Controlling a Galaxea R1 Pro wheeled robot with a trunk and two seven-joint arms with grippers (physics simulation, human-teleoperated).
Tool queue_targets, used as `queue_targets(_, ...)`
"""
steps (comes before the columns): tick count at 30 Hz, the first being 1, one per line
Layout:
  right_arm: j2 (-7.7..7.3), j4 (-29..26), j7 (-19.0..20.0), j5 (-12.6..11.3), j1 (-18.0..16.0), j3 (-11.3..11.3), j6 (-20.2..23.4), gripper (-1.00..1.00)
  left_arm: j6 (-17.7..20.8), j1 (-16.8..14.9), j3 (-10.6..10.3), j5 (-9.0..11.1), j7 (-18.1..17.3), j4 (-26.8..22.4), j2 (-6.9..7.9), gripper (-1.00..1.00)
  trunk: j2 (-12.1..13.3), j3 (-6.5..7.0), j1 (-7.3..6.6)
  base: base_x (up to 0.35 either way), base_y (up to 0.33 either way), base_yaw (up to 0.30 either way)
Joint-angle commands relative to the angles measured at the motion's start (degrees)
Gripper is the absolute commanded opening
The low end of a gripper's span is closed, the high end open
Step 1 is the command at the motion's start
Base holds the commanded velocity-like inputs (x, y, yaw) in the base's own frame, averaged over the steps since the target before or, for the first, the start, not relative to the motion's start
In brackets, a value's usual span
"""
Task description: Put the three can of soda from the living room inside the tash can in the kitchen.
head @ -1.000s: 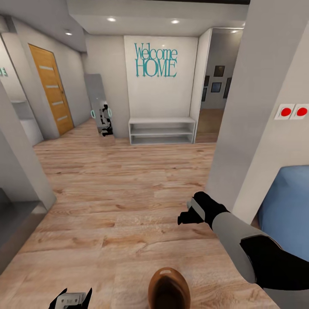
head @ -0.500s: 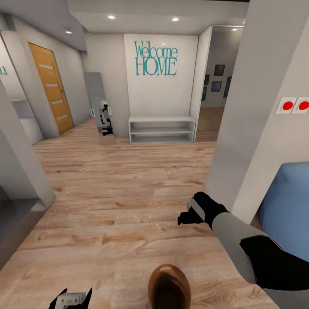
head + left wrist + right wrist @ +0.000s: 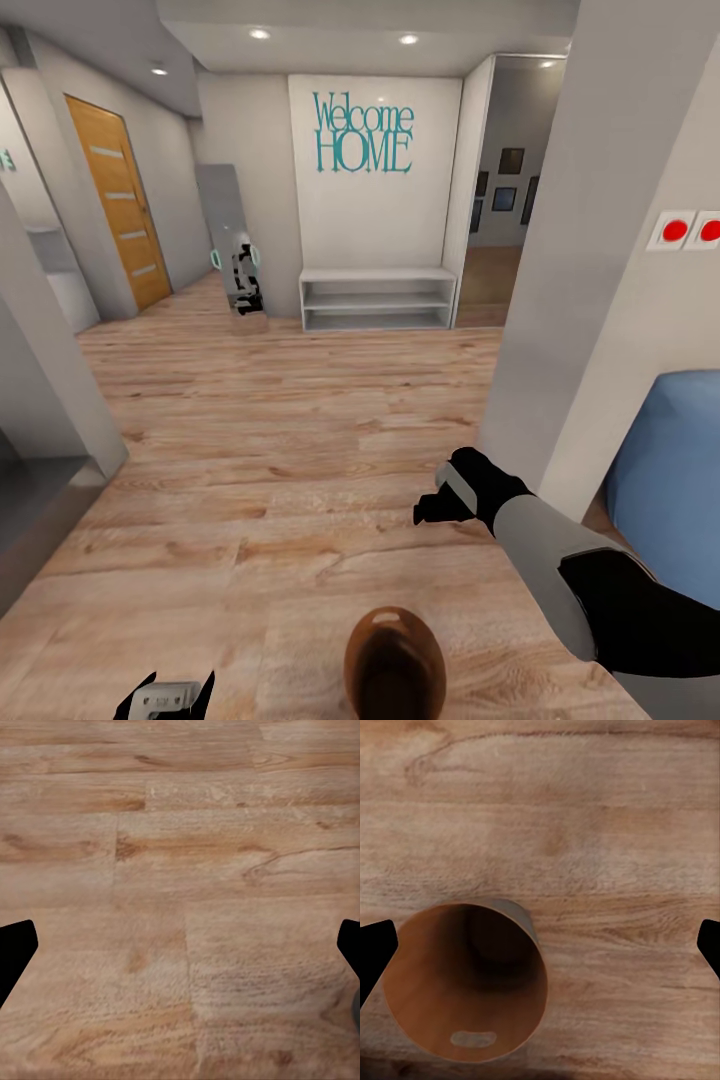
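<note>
The tash can (image 3: 393, 662) stands on the wooden floor just in front of me, brown inside, with an oval handle slot near its rim. In the right wrist view the tash can (image 3: 465, 979) is seen from above and looks empty. My right gripper (image 3: 436, 505) hovers open above and to the right of it; its dark fingertips (image 3: 373, 952) sit far apart. Low at the left, my left gripper (image 3: 165, 697) is open over bare floor, with nothing between its fingers (image 3: 15, 952). The cans of soda are out of view.
A grey pillar (image 3: 600, 250) with red switches (image 3: 675, 230) rises close on the right, with a blue seat (image 3: 670, 470) behind it. A grey wall corner (image 3: 45, 400) juts in on the left. Ahead are a white shelf unit (image 3: 377, 300), an orange door (image 3: 120, 215) and a doorway (image 3: 500, 200).
The whole view has shifted slightly, with the red switches sliding right and the left wall corner drawing back, so the camera has moved. Both arms hold the same pose.
</note>
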Motion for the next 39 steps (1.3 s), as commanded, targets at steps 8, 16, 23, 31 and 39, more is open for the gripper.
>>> queue_targets(8,-0.02,-0.05,0.00,0.05,-0.01,-0.06,0.00,1.00,-0.18,0.07,-0.06,0.12,-0.06,-0.34,0.00,1.00,-0.42,-0.18,0.23,0.000,0.000,0.000)
queue_targets(16,-0.15,-0.11,0.00,0.06,0.03,-0.07,0.00,1.00,-0.08,0.09,0.01,0.10,-0.03,-0.99,0.00,1.00,-0.42,-0.18,0.23,-0.103,0.125,0.000)
queue_targets(23,-0.11,-0.27,0.00,0.06,0.03,-0.07,0.00,1.00,-0.20,0.09,-0.01,0.09,-0.01,-1.10,0.00,1.00,-0.42,-0.18,0.23,-0.060,0.054,0.000)
queue_targets(31,-0.17,-0.31,0.00,0.13,0.02,-0.07,0.00,1.00,-0.20,0.09,-0.02,0.08,0.00,-1.01,0.00,1.00,-0.42,-0.18,0.23,-0.012,0.010,0.000)
queue_targets(39,-0.23,-0.40,0.00,0.14,0.00,-0.07,0.00,1.00,-0.12,0.09,0.07,-0.07,0.05,-0.84,0.01,1.00,-0.42,-0.18,0.23,-0.080,0.002,0.000)
